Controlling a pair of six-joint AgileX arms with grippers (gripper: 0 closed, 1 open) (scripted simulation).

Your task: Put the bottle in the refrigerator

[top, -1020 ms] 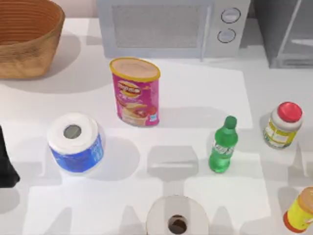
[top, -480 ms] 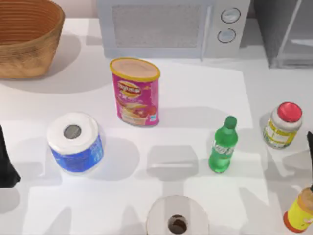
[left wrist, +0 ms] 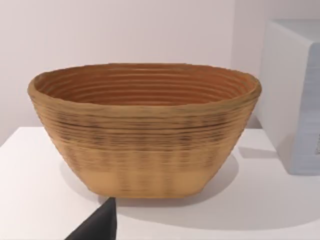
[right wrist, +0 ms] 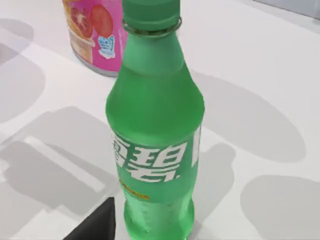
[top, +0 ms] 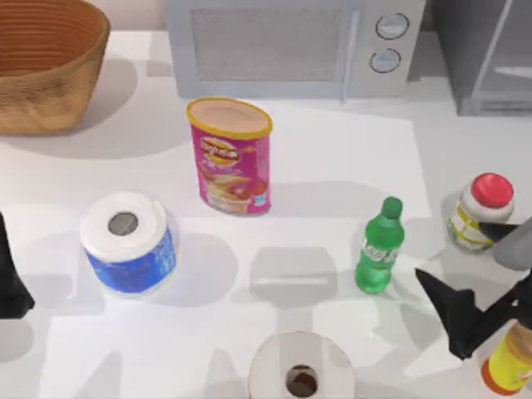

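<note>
Right pincer (top: 460, 309) was seen spread, near bottle (top: 379, 246), not touching. Bottle was left upright on table (top: 332, 166), ungrasped; refrigerator (top: 490, 50) well apart. Grasp, carry, placement judged undone. Left pincer parked at table's left edge, state untold.

Bottle (top: 380, 248): translucent green, green cap, white lettering. Chip can (top: 232, 158): pink, yellow rim. Jar (top: 480, 212): white, red lid. Basket (top: 41, 71): tan, ribbed. Desk (top: 316, 166): white.

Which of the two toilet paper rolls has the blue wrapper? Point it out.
The wrapped toilet roll at the table's left, near the chip can. The bare white roll at the front edge has no wrapper.
</note>
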